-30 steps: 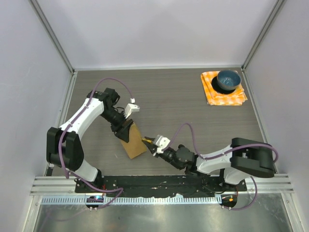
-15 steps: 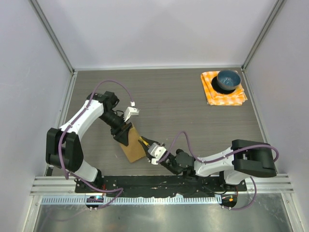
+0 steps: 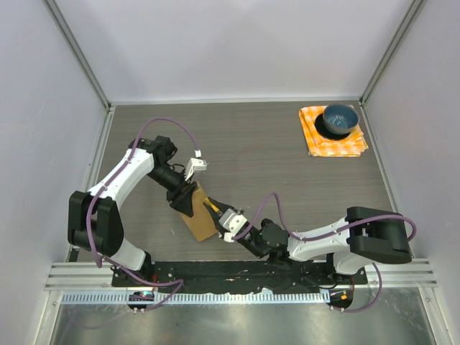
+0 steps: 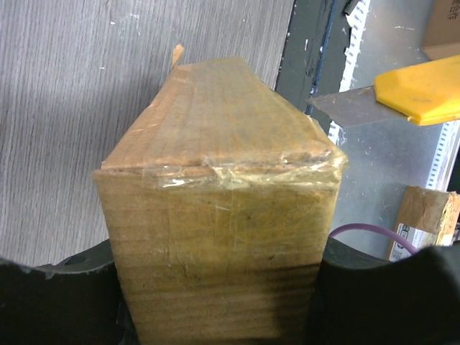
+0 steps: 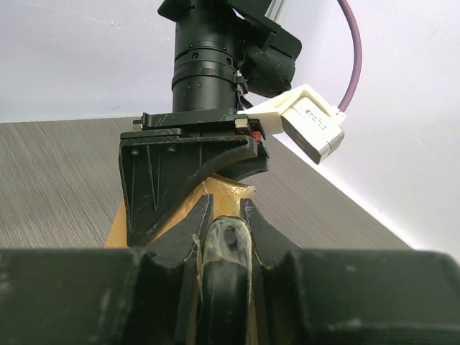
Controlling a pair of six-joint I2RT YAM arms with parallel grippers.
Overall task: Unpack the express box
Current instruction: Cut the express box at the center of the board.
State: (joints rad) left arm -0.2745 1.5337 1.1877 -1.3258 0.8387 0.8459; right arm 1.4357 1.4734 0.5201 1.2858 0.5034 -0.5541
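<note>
Express box point(image 3: 200, 223) gripped in left jaws (tilted), right arm point(image 3: 313, 243) raised, holding knife point(image 4: 424, 88).

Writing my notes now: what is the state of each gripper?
Left gripper: closed on the box.
Right gripper: closed on the yellow knife.

Left wrist view: you lose the near end of the express box point(image 4: 215, 215); yellow cutter point(image 4: 424, 90) runs off-frame right.
</note>
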